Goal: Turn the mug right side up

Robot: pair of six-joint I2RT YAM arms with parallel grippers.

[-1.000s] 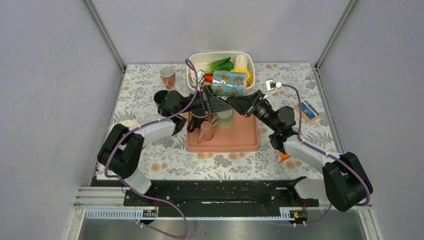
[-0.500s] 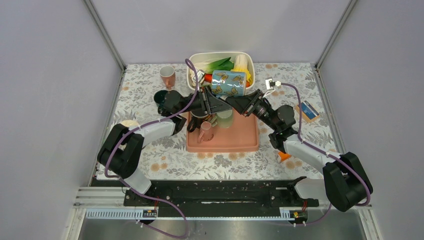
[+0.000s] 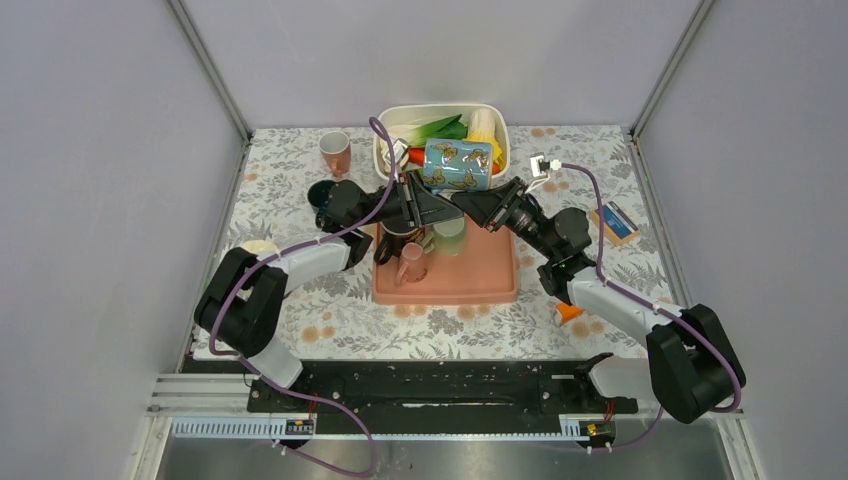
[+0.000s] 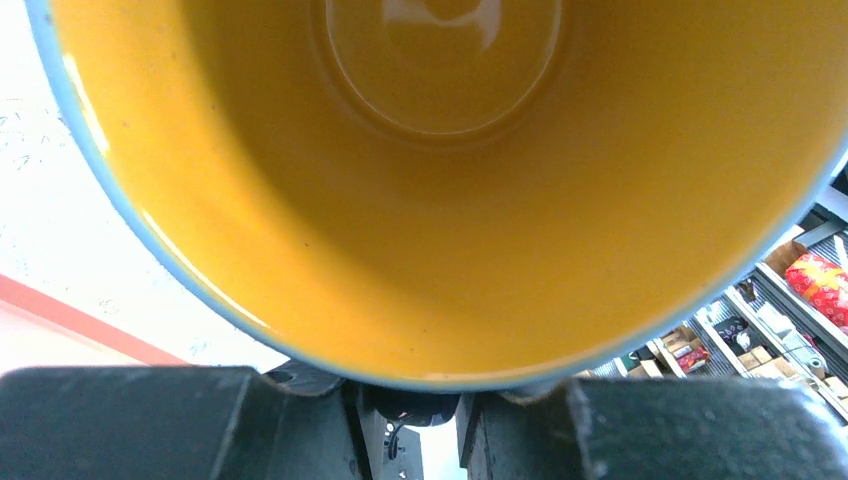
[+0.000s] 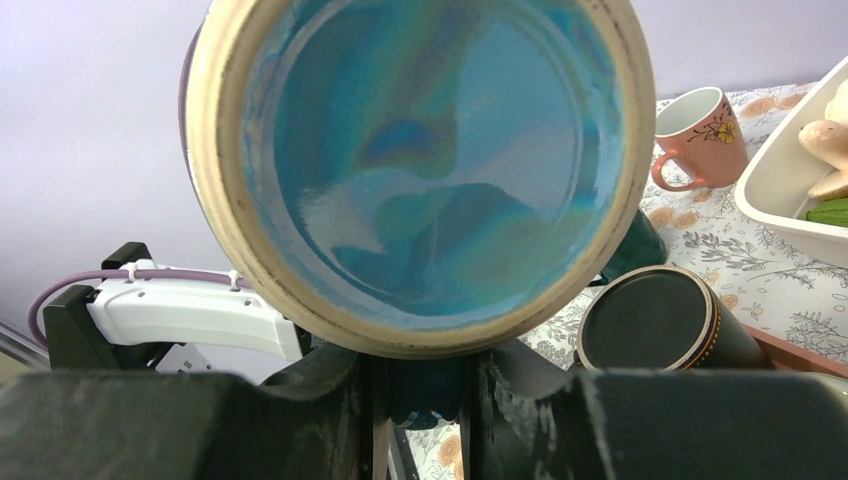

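Right gripper [image 5: 417, 405] is pinched narrow on a teal piece under the mug [image 3: 458, 166] — its blue base fills that view. Left gripper [image 4: 410, 425] sits below the yellow mouth, closed on the mug. The mug lies sideways, aloft over the bin's [image 3: 440, 109] near edge, beyond the tray [image 3: 480, 282].

The mug [image 3: 458, 166] lies on its side by the near rim of the bin [image 3: 440, 109], mouth toward my left gripper [image 4: 408, 412], base toward my right gripper [image 5: 415, 405]; the tray [image 3: 485, 285] sits just before the bin, cups [image 3: 410, 262] on its left half; two cups stand left of the bin.
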